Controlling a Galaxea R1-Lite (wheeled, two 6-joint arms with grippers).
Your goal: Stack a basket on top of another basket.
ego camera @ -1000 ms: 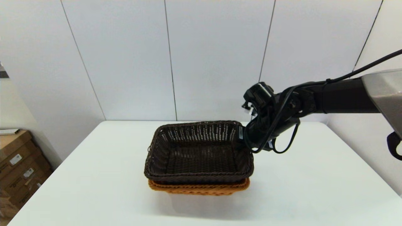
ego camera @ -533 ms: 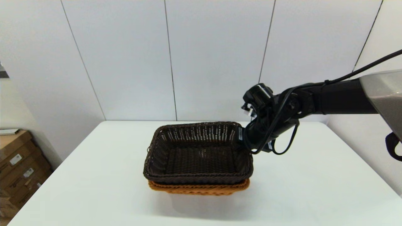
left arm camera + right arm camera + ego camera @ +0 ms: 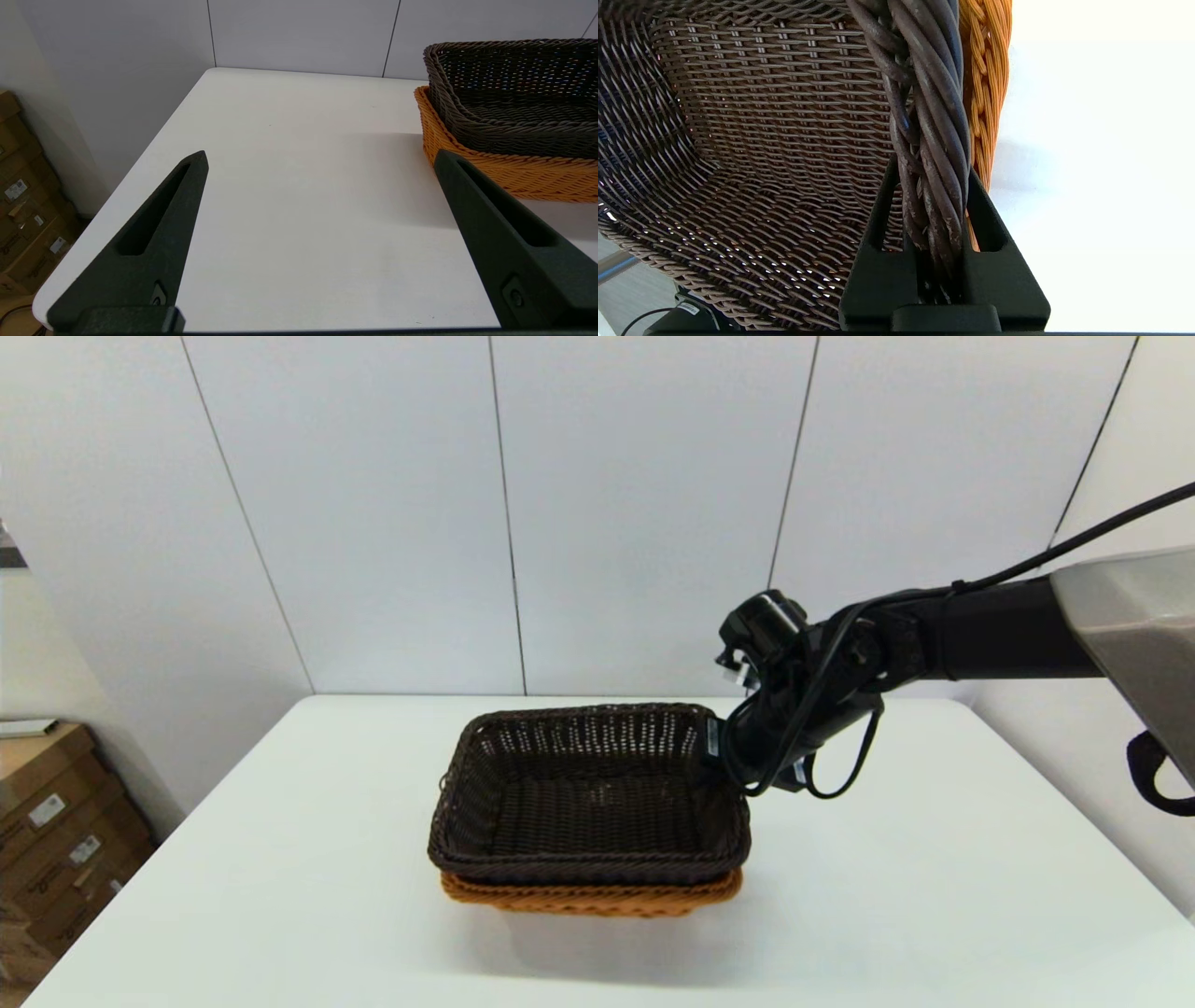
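Two baskets nest: dark basket (image 3: 588, 798) in orange-tan basket (image 3: 591, 894), right claw (image 3: 931, 182) clamping its rim.

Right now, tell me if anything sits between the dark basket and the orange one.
Nothing visible does. The dark basket already sits nested in the orange basket, rims close together. The right gripper is clamped on the dark basket's rim; the left gripper is open, off to the side.

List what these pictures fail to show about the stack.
- Orange-tan basket interior: every view, covered by the dark basket.
- Right end effector in head view: hidden behind its wrist.
- Dark basket's right end: left wrist view, cut off by the edge.
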